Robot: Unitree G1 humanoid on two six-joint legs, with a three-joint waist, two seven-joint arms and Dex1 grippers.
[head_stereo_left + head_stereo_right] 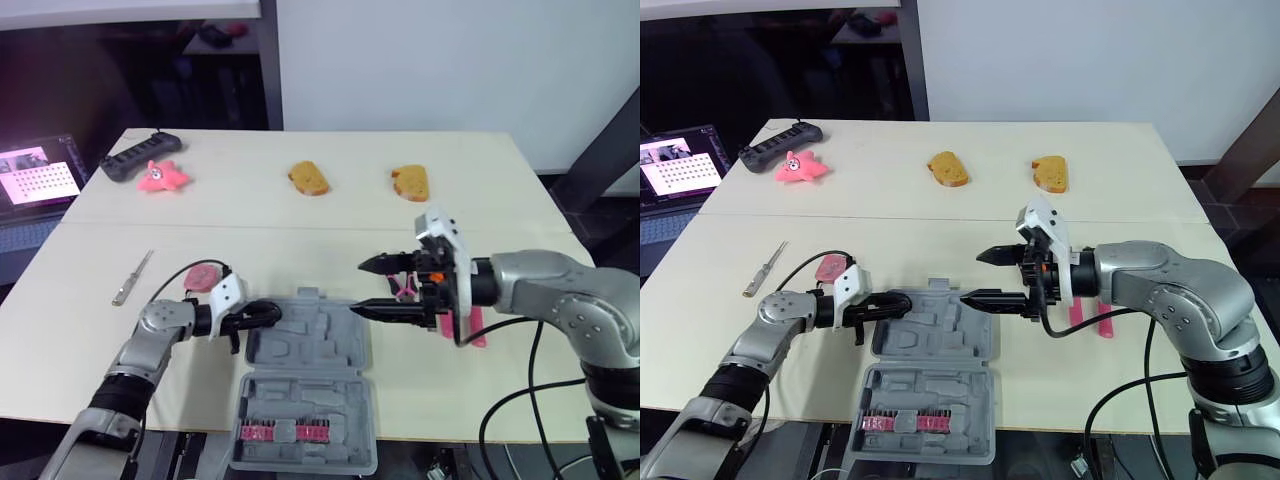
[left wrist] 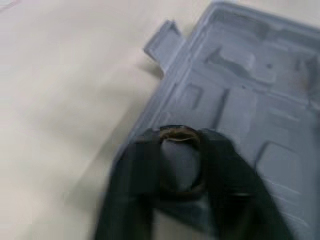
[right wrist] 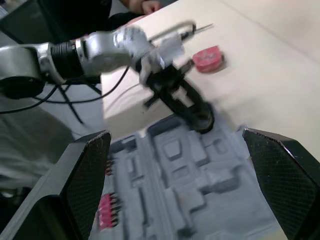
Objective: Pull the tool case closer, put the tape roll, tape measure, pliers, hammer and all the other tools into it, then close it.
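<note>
The tool case (image 1: 308, 345) lies open at the near edge of the tabletop (image 1: 300, 235). Its moulded grey tray faces up, and its lid, which carries a row of pink bits, is folded out toward the robot. From where the case sits, the pull-closer step looks complete.

Hand states:
- Left hand (image 1: 268, 314): pressed together on the tape roll (image 2: 176, 132), a small dark ring pinched between the two fingers. It hangs just over the tray's left rim.
- Right hand (image 1: 972, 277): fingers spread wide and holding nothing. It hovers above the tray's right side.

Packing status: the tray pockets that can be seen are empty. The tape roll appears to be the first item going in, and it is not yet released.

Items left outside the case:
- The red tape measure (image 1: 203, 277), on the tabletop just beyond the left hand.
- The screwdriver (image 1: 132, 277), further to the left.
- The pink-handled tools (image 1: 475, 330), beside and partly hidden behind the right hand. Which is the pliers and which is the hammer cannot be told.

Remaining steps, as judged: place the tape roll, load each item listed above, then fold the lid over and close it. The task is at an early stage.

Two bread-shaped toys (image 1: 309, 178), at the far side of the tabletop, lie well apart from the work.
</note>
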